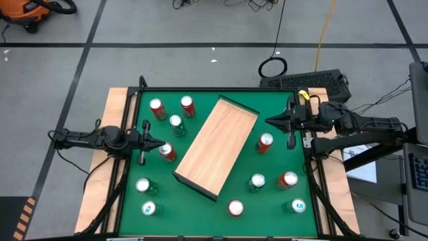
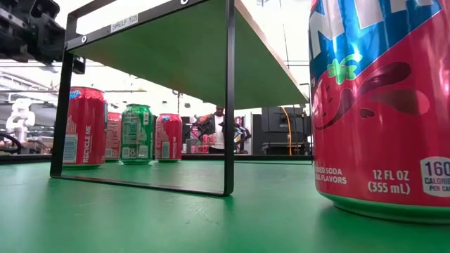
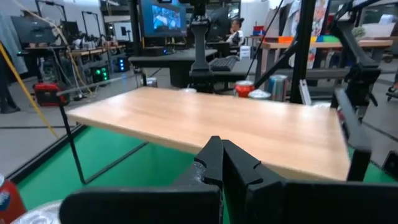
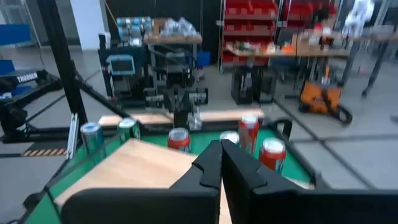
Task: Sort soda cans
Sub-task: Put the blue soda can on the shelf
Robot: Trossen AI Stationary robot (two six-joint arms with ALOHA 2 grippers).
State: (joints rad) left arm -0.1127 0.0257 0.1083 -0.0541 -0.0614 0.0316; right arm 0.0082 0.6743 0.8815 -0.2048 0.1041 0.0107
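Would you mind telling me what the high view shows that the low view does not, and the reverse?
Only the high view shows both arms, with the left pincer and the right pincer shut at the table edges, and all eleven soda cans. Only the low view shows the wooden shelf's dark underside, plus a can's label text. Both share the green table and red and green cans.

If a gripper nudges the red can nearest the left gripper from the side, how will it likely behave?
The red can stands upright on the green mat, so a low push would probably slide it, while a high one might tip it. Once on its side, its round body would likely roll. Its glossy metal wall looks slippery, so a grip may slip.
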